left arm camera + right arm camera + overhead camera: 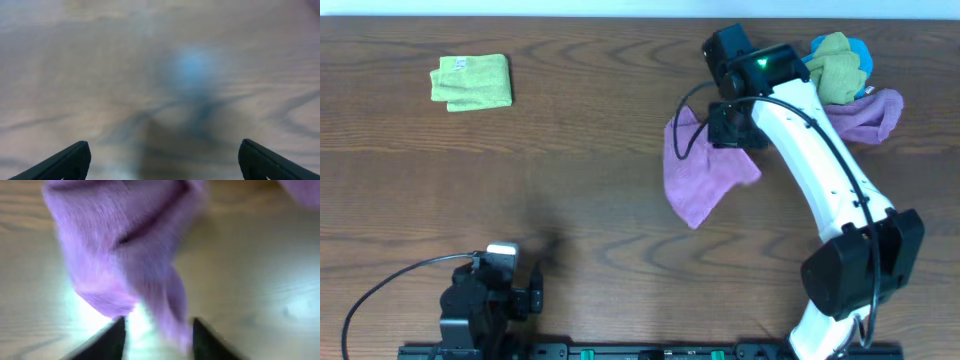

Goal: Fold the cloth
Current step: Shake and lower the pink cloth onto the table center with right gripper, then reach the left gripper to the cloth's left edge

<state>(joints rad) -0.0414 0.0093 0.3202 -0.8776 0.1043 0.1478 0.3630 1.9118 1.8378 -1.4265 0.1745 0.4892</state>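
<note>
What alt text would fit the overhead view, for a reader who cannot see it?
The right arm reaches over a wooden table, its end effector at the top edge of a rumpled purple cloth right of centre. A folded lime-green cloth lies upper left, a heap of cloths upper right, and the left arm sits bottom left.

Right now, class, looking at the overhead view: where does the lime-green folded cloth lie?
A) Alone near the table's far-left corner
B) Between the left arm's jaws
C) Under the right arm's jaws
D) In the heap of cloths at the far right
A: in the overhead view the lime-green folded cloth lies alone near the far-left corner of the table, with bare wood all round it.
</note>
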